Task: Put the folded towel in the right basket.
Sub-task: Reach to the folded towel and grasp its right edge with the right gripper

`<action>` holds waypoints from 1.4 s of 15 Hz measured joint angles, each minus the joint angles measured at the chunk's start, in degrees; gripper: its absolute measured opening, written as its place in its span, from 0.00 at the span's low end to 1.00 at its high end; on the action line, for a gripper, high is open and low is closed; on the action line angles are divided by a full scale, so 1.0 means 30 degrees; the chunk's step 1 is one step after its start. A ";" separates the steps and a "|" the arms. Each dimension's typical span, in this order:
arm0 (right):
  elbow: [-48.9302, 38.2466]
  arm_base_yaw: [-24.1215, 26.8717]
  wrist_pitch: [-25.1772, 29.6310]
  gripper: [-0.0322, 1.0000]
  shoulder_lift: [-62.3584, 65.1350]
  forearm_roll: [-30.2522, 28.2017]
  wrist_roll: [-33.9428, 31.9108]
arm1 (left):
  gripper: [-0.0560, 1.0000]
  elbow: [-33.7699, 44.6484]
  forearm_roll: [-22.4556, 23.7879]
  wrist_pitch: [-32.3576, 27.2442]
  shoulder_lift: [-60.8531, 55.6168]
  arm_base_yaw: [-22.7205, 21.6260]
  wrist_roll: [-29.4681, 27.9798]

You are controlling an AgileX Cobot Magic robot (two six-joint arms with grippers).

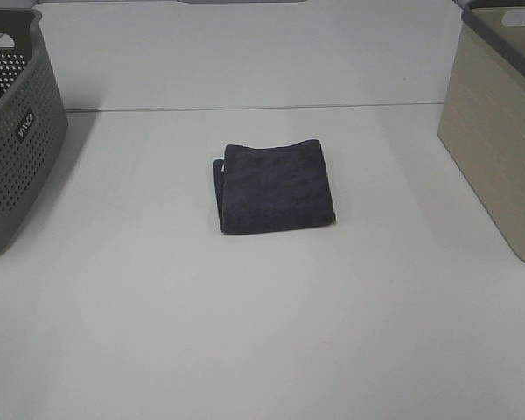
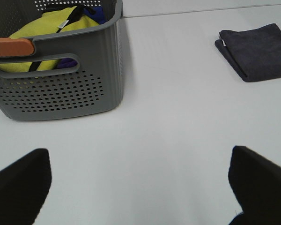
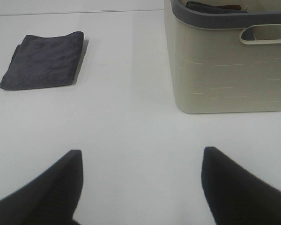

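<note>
My gripper [image 3: 139,187] hangs above the white table [image 3: 131,122], both dark fingers [image 3: 51,187] spread wide apart. Folded towel [image 3: 43,62], dark grey, lies flat on the table, well apart from the beige basket [image 3: 215,75]. Basket stands upright, with a dark grey rim [image 3: 210,18] and a handle cutout [image 3: 267,34]. Dark item [image 3: 215,5] inside, not identifiable.

Bare table [image 1: 394,201] btwn towel [image 1: 276,188] & rt basket [image 1: 499,149]

Towel [image 1: 276,188] on table [image 1: 245,332], between two baskets [image 1: 17,131] [image 1: 499,131]
</note>
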State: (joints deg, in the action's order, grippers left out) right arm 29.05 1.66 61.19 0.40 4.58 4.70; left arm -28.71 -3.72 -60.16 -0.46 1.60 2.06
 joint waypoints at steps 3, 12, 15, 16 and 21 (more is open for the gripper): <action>0.0000 0.0000 0.0000 0.69 0.0000 0.0000 0.0000 | 0.98 0.0000 0.0000 0.0000 0.0000 0.0000 0.0000; 0.0000 0.0000 0.0000 0.69 0.0000 0.0000 0.0000 | 0.98 0.0000 0.0000 0.0000 0.0000 0.0000 0.0000; 0.0000 0.0000 0.0000 0.69 0.0000 0.0000 0.0000 | 0.98 0.0000 0.0000 0.0000 0.0000 0.0000 0.0000; 0.0000 0.0000 0.0000 0.69 0.0000 0.0000 0.0000 | 0.98 0.0000 0.0000 0.0000 0.0000 0.0000 0.0000; 0.0000 0.0000 0.0000 0.69 0.0000 0.0000 0.0000 | 0.98 0.0000 0.0000 0.0000 0.0000 0.0000 0.0000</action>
State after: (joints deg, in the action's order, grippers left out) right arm 29.05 1.66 61.19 0.40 4.58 4.70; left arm -28.71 -3.72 -60.16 -0.46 1.60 2.06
